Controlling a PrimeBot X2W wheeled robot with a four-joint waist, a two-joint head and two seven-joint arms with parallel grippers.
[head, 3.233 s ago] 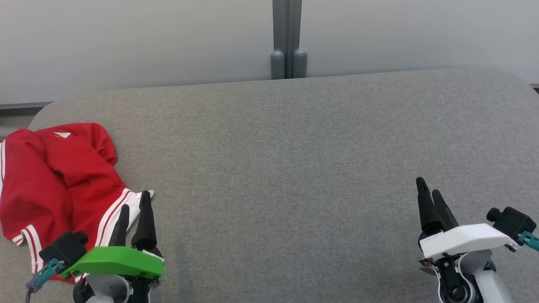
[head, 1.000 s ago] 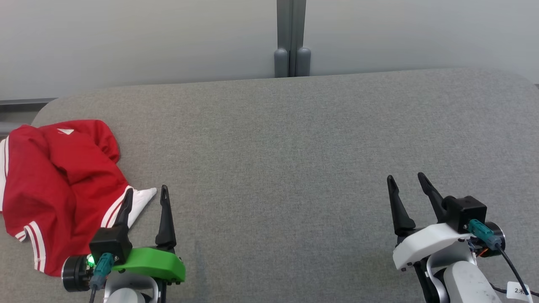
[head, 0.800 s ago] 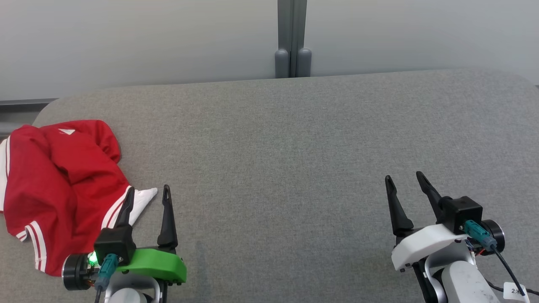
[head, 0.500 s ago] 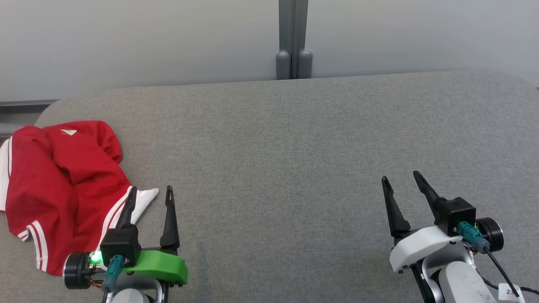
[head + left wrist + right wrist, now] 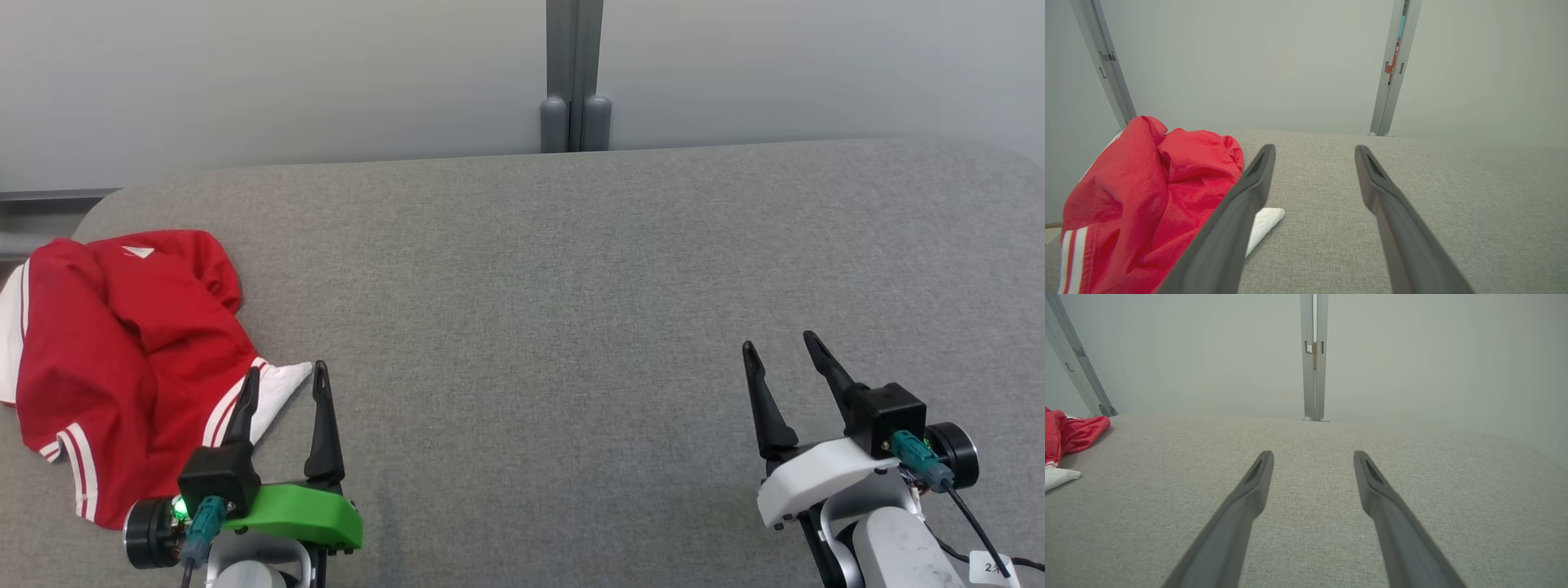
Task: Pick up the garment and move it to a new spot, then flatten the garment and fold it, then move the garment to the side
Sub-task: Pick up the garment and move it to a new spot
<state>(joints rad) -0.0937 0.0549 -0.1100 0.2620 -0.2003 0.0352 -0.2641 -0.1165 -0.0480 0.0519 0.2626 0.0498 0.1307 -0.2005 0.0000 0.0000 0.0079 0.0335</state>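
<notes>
Counts: one garment (image 5: 122, 359), red with white stripes, lying on one grey padded table (image 5: 571, 269). Two grippers, left gripper (image 5: 286, 371) just beside the garment's near right corner and right gripper (image 5: 775, 343) well apart to the garment's right, two dark fingers (image 5: 1237, 212) each so four total, plus two teal plugs (image 5: 204, 516), one per wrist. Two grey posts at the wall, left post (image 5: 1106, 65) right behind the garment and middle post (image 5: 574, 77) off to the garment's right, and one white tag (image 5: 992, 566) far right of the garment by the right arm.
</notes>
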